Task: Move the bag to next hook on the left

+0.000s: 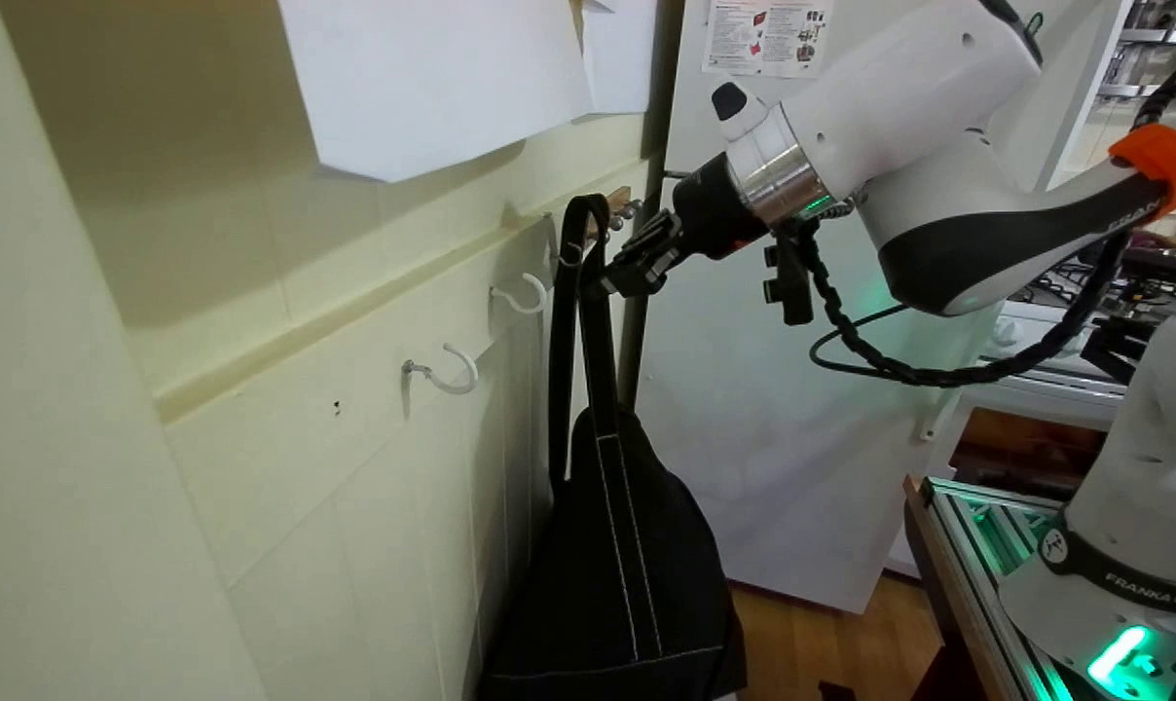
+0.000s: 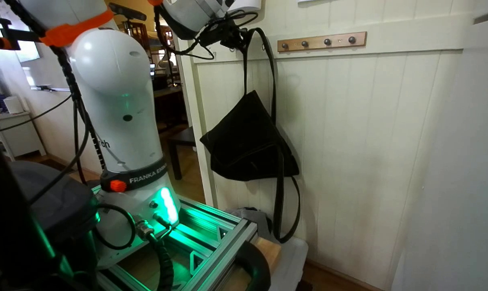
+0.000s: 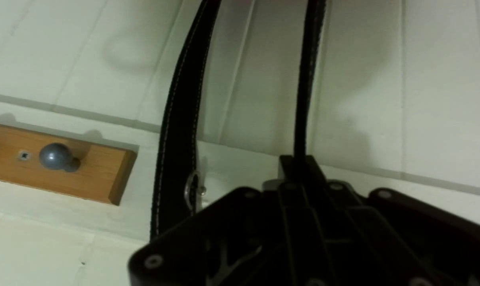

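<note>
In an exterior view, the bag (image 1: 637, 545) hangs beside the cream wall (image 1: 354, 506), its strap (image 1: 600, 360) rising from it in a tall loop. The arm (image 1: 900, 107) extends in from the right edge of that view. The gripper (image 1: 619, 279) is at the upper part of the loop, against its near run. On the wall are a far white hook (image 1: 527, 309), near the strap, and a near white hook (image 1: 455, 387), well apart from it. A white sheet (image 1: 442, 78) shows above the hooks, and a white panel (image 1: 773, 419) stands behind the gripper. In an exterior view, a wooden rack (image 2: 316, 42) with four knobs (image 2: 327, 42) sits on the wall, to the right of the loop and higher than the bag's body. The bag is tilted, narrow end up. A second strap (image 2: 280, 194) droops in a loop below it, overlapping a white box (image 2: 292, 256) from this angle. The robot's base (image 2: 135, 198), on a metal frame (image 2: 228, 228), shows a green light (image 2: 169, 206). In the wrist view, the gripper stands narrow, holding one run of the strap between its fingertips (image 3: 285, 167). The other run passes leftward of it, where a small hook (image 3: 192, 190) curves across the strap's edge; whether this hook carries any weight cannot be told. The rack's end, with one grey knob, lies farther left, apart from the strap.
</note>
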Robot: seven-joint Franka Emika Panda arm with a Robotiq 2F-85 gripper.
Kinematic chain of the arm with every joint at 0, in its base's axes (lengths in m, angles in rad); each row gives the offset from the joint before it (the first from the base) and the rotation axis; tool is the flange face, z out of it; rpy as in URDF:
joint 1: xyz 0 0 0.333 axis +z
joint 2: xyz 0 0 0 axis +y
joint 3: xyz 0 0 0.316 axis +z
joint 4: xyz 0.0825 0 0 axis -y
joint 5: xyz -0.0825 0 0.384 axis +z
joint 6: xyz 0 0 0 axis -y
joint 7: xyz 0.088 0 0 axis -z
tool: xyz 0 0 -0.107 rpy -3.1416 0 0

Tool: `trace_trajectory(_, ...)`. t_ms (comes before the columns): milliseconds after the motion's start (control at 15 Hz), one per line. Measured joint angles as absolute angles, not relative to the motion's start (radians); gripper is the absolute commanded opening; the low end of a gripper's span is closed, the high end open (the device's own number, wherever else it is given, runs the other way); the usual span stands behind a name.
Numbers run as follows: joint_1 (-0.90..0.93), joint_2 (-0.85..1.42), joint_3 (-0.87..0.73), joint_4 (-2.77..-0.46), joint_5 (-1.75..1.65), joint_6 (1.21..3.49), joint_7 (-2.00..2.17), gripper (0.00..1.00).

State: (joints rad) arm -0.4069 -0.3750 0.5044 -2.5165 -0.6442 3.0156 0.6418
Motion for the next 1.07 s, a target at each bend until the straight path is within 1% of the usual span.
trace_trajectory(533,-0.347,-0.377,0.506,-2.513,-0.641,3.000,0.600,0.02)
trace_trajectory(1067,-0.263,-0.437,0.483,-2.513,-0.585,2.766,0.596,0.02)
